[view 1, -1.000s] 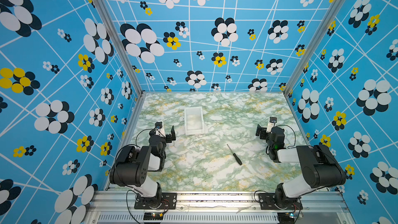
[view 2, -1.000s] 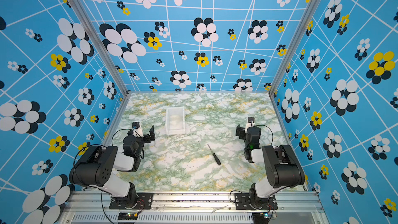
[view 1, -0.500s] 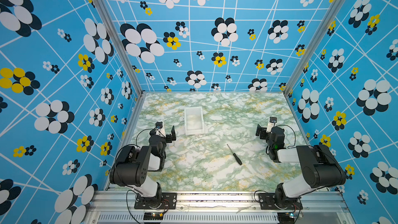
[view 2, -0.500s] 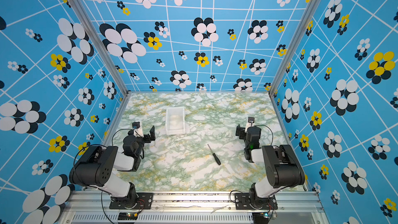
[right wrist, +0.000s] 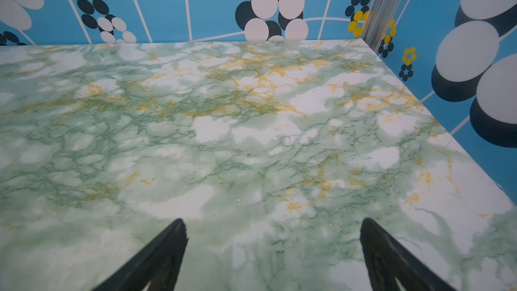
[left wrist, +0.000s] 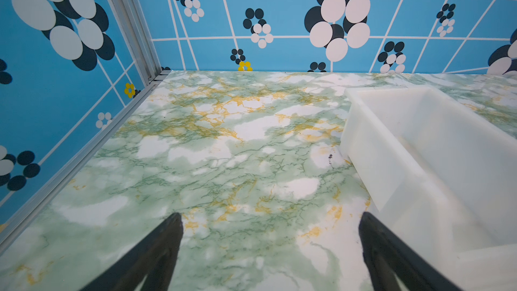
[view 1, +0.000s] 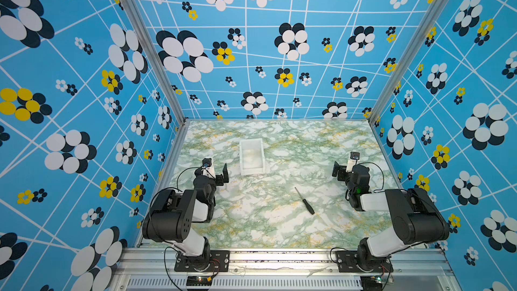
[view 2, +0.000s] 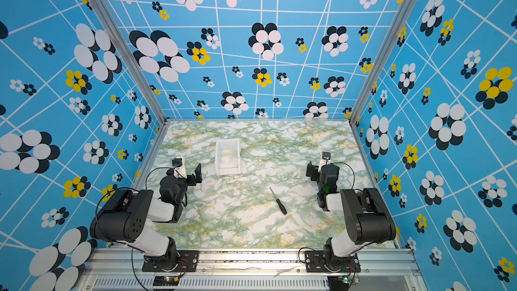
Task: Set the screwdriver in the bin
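Observation:
The screwdriver (view 1: 305, 201) (view 2: 278, 201), with a black handle and a thin grey shaft, lies flat on the marble-patterned table, right of the middle and nearer the front. The white bin (view 1: 251, 157) (view 2: 227, 158) stands empty further back, left of centre. In the left wrist view the bin (left wrist: 419, 146) is just beside one finger. My left gripper (view 1: 216, 169) (view 2: 189, 171) (left wrist: 271, 219) hovers open and empty just left of the bin. My right gripper (view 1: 344, 167) (view 2: 318, 167) (right wrist: 272, 223) is open and empty near the right wall, behind and to the right of the screwdriver.
Blue flower-patterned walls (view 1: 84, 107) close in the table on the left, back and right, with aluminium posts (view 1: 145, 43) in the corners. The arm bases (view 1: 195, 258) sit on the metal rail along the front edge.

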Controlling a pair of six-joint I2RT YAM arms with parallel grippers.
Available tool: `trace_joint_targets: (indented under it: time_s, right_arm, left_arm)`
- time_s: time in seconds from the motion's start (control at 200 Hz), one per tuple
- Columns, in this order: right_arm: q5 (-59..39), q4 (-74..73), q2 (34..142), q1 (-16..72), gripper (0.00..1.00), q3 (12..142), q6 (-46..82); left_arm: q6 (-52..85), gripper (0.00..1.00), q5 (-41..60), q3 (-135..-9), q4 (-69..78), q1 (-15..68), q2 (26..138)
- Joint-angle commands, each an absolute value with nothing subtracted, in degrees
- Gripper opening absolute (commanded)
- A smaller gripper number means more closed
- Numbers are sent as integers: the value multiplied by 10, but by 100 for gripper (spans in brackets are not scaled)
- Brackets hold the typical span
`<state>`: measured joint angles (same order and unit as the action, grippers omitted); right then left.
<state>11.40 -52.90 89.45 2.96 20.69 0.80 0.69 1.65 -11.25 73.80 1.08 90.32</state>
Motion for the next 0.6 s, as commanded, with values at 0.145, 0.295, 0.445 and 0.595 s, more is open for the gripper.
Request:
trace_joint_targets:
  time_s: [0.145,0.295,0.445,0.595]
  right_arm:
    - [130,-515,882,20,99,220,22]
    - [157,-417,806,20,99,239,26]
    - [142,-221,707,20,99,293,51]
    - [126,67,649,20,99,420,209]
  left_arm:
    - [-23,99,80,-162,574,10,815]
    - [-28,99,77,-254,343,10,781]
    - [-56,99,83,-283,243,10,775]
    - [-93,99,126,-311,121,12,729]
